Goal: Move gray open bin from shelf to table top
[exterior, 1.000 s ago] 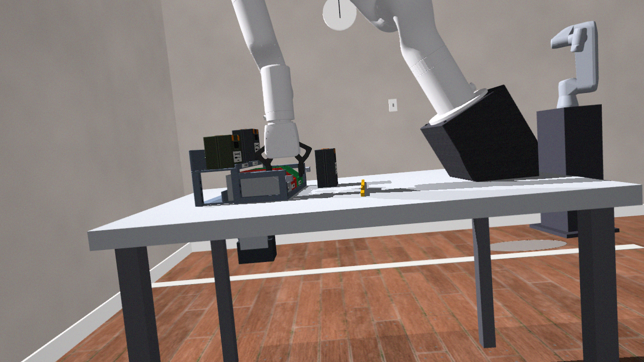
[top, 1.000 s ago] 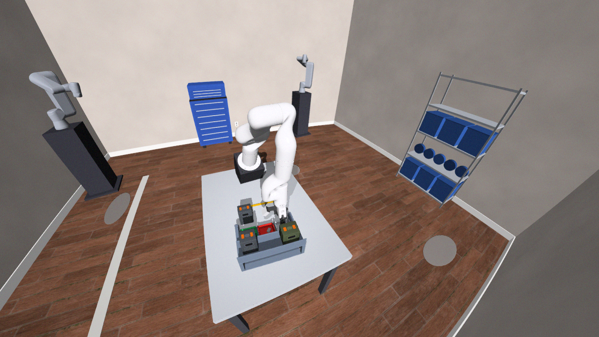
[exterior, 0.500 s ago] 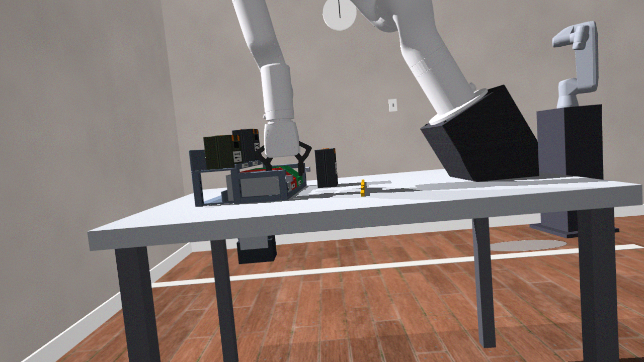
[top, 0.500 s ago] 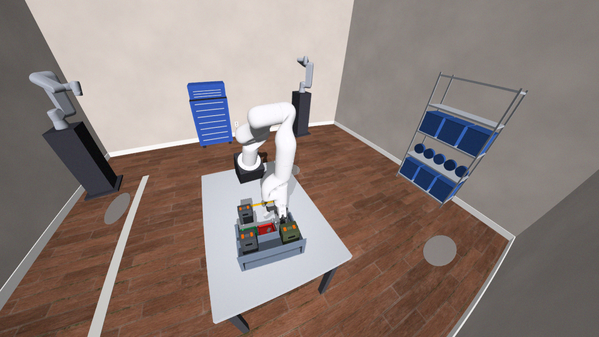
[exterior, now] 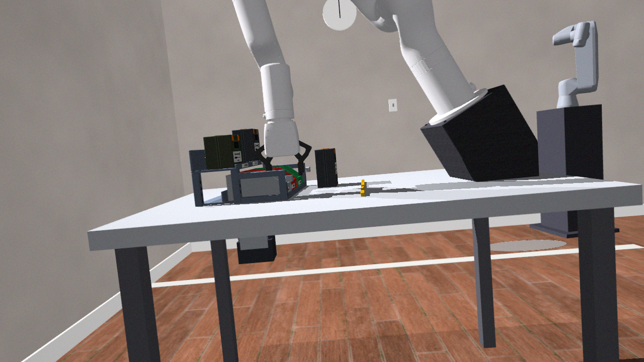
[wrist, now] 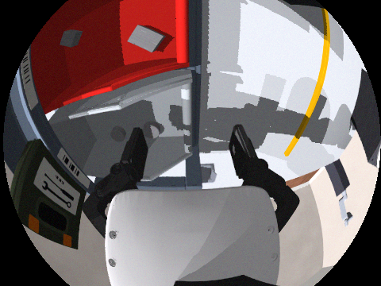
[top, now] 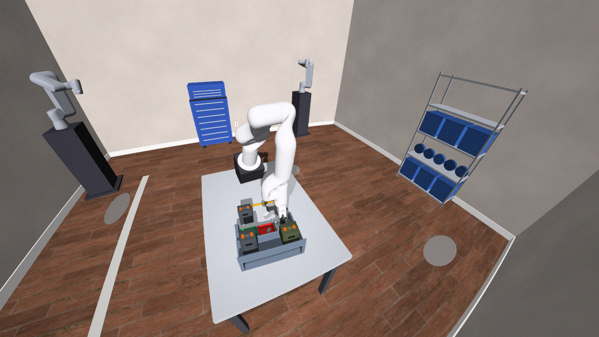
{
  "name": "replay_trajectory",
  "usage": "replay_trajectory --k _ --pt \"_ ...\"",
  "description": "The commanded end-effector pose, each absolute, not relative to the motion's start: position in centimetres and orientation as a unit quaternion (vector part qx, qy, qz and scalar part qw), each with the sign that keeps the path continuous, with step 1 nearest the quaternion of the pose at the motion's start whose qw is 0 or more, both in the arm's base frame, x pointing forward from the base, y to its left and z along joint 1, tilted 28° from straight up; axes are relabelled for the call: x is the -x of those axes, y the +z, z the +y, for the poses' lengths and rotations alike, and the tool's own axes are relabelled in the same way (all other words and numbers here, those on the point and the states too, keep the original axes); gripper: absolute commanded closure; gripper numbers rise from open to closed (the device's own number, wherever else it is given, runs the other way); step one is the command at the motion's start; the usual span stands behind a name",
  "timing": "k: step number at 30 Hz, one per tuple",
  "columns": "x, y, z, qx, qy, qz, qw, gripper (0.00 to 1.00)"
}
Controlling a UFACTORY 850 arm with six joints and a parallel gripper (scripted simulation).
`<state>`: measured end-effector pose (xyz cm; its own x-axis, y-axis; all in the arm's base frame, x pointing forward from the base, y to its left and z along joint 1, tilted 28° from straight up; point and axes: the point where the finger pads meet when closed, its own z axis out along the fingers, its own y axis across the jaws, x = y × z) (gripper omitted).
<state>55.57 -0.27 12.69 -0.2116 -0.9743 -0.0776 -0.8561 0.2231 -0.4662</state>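
Note:
A small dark gray shelf [top: 270, 240] stands on the table. Its lower level holds a green bin [top: 247, 229], a red bin [top: 265, 229] and the gray open bin [exterior: 256, 186], side by side. The gray bin is the one nearest the exterior camera; in the top view it is mostly hidden under an olive case. In the wrist view the gray bin [wrist: 132, 117] lies beside the red bin [wrist: 111, 32], which holds small gray parts. My gripper [exterior: 283, 165] is open and empty, pointing down. Its fingers straddle the shelf's front rail at the gray bin's open end.
An olive case [top: 290, 232] and a dark case [top: 248, 240] sit on the shelf's top. Another dark case [exterior: 326, 167] stands on the table beside the shelf. A small yellow piece [exterior: 362, 188] lies further along the table. The robot base [top: 249, 169] is at the table's far end.

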Motion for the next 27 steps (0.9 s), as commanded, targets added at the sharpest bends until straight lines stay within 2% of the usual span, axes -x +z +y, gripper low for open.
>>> replay_trajectory --k 1,27 --pt "-55.6 12.8 -0.3 0.601 -0.164 0.761 0.181 0.0" --pt "-56.2 11.7 -0.3 0.601 -0.164 0.761 0.181 0.0"
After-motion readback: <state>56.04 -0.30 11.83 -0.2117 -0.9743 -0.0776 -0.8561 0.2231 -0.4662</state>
